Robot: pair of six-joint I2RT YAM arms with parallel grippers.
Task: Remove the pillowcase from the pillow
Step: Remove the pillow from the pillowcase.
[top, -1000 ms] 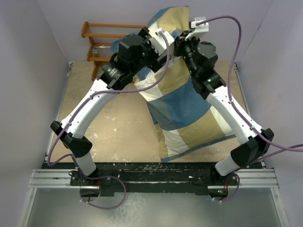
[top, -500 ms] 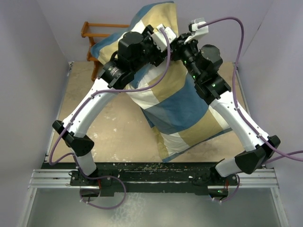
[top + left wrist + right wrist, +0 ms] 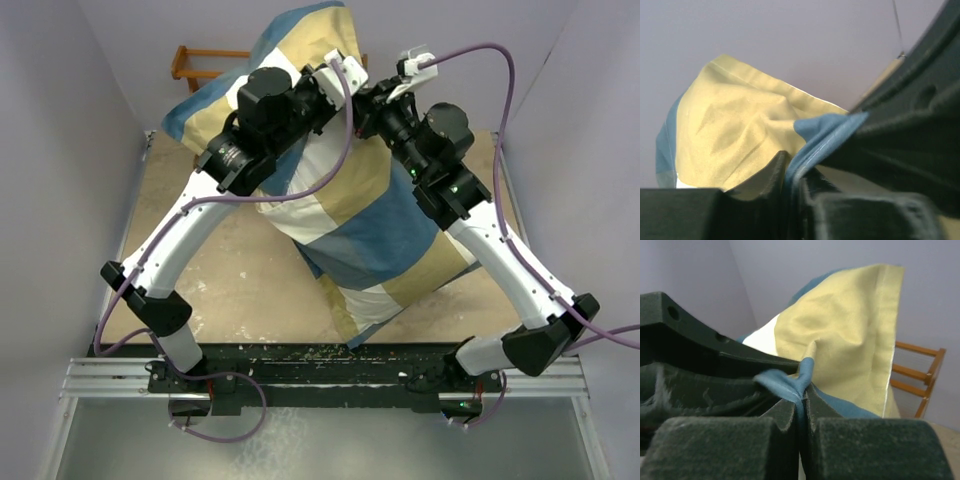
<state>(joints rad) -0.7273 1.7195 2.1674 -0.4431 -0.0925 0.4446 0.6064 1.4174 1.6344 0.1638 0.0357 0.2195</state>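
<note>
The pillowcase (image 3: pixel 380 230), in tan, cream and blue blocks, hangs lifted off the table between both raised arms, its lower end near the table's front edge. My left gripper (image 3: pixel 338 80) is high at the back; in the left wrist view it (image 3: pixel 790 175) is shut on the pillowcase's blue hem (image 3: pixel 825 130). My right gripper (image 3: pixel 375 98) is close beside it, and in the right wrist view it (image 3: pixel 804 400) is shut on a bunched blue fold of the pillowcase (image 3: pixel 840 335). The pillow is hidden; I cannot tell whether it is inside the cover.
A wooden rack (image 3: pixel 200 62) stands at the back left against the wall, also seen in the right wrist view as the rack (image 3: pixel 917 375) behind the fabric. The tan table (image 3: pixel 240 270) has walls on the left, right and back.
The left gripper has closed on the blue hem. The right gripper has shifted left and the top of the pillowcase has swung left and higher, now covering more of the rack.
</note>
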